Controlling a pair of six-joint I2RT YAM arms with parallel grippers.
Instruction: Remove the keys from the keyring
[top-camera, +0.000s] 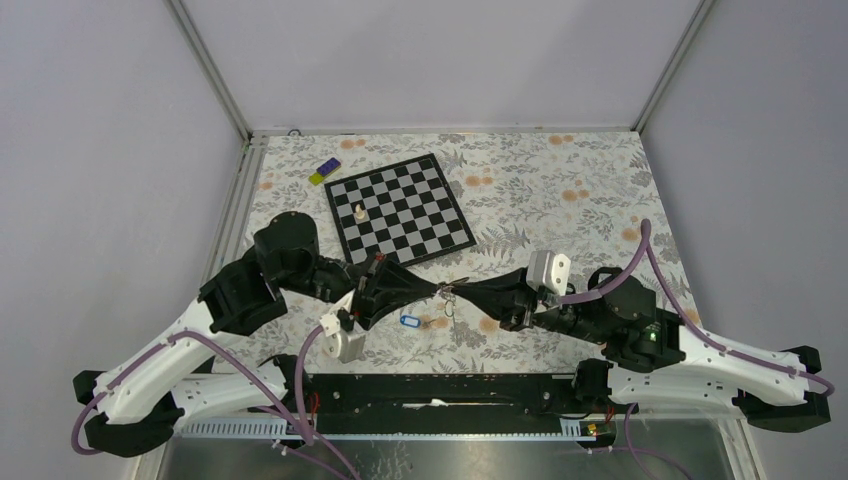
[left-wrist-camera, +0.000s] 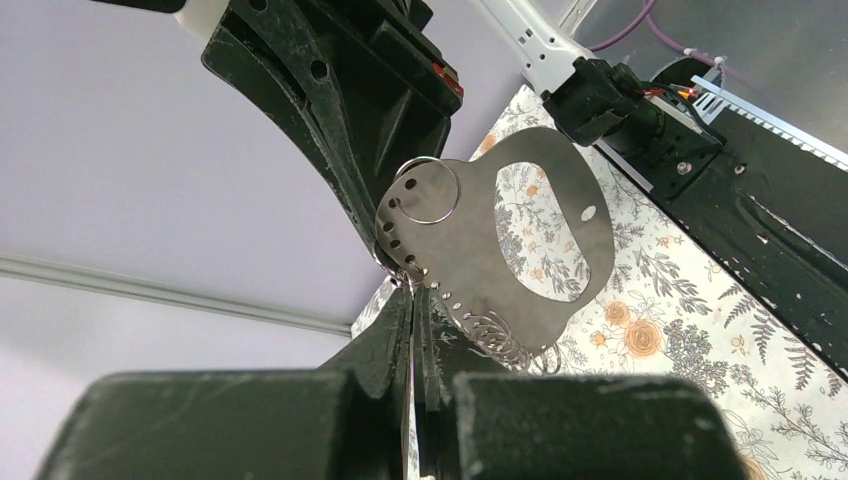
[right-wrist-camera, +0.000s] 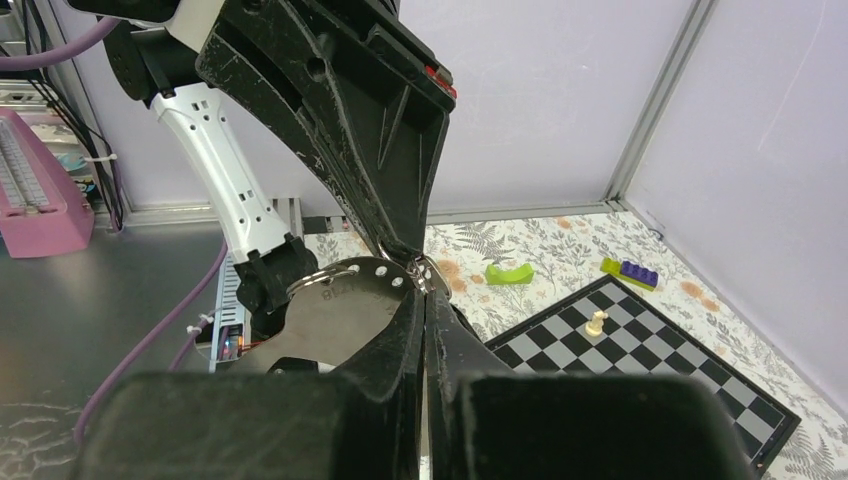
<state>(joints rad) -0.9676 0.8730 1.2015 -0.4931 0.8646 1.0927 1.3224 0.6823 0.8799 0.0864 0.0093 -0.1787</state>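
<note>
Arms of the 2-armed robot reach inward from either side, forearms low and stretched, meeting tip to tip above the floral-patterned table (top-camera: 560, 190), just in front of the black-and-white chessboard (top-camera: 400, 207). The left gripper (top-camera: 437, 290) and right gripper (top-camera: 459, 292) each have their jaws pressed tight together at the bunch of small silvery metal keys (top-camera: 449, 300). The thin wire keyring (top-camera: 410, 321) shows its blue plastic tag just below, toward the left arm. A flat silvery metal plate with an oval cut-out (left-wrist-camera: 455, 265) hangs beside the fingertips. Which piece each gripper pinches cannot be told.

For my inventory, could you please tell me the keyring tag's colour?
The tag is blue with a white label, best in the top external view.
</note>
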